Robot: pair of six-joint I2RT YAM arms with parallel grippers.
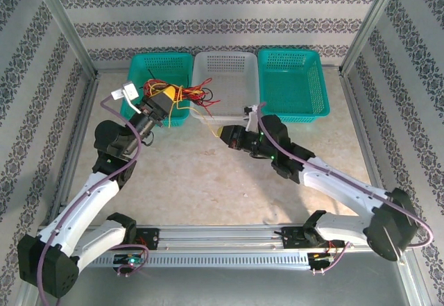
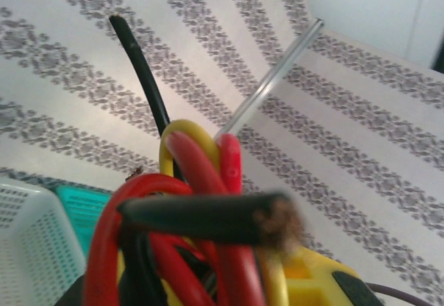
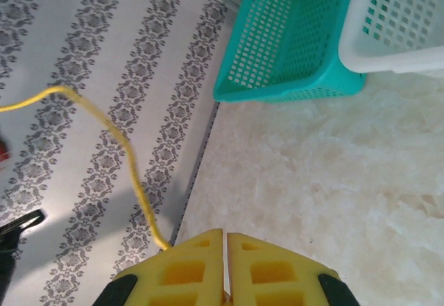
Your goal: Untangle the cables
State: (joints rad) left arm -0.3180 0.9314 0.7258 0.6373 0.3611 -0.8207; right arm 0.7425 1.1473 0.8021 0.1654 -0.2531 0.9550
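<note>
Cables point(image 1: 182, 94), thin flexible wires in yellow, red and black, bunched in clamped left jaws, spilling just ahead of them over teal plastic mesh basket point(image 1: 156, 70). One yellow strand point(image 3: 132, 174) stretched across to right jaws, pressed together on it.

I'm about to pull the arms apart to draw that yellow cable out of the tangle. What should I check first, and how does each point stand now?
1. Is the right gripper shut on the yellow cable? Ok.
2. Does the left gripper hold the cable bundle? Ok, it is lifted over the left teal basket.
3. Is there slack in the yellow cable between the arms? Ok, it curves loosely.
4. Is the yellow cable free of the red and black loops? Cannot tell, they cross tightly in the bundle.
5. Is the yellow cable clear of the white basket? Cannot tell, it passes the front corner.
</note>
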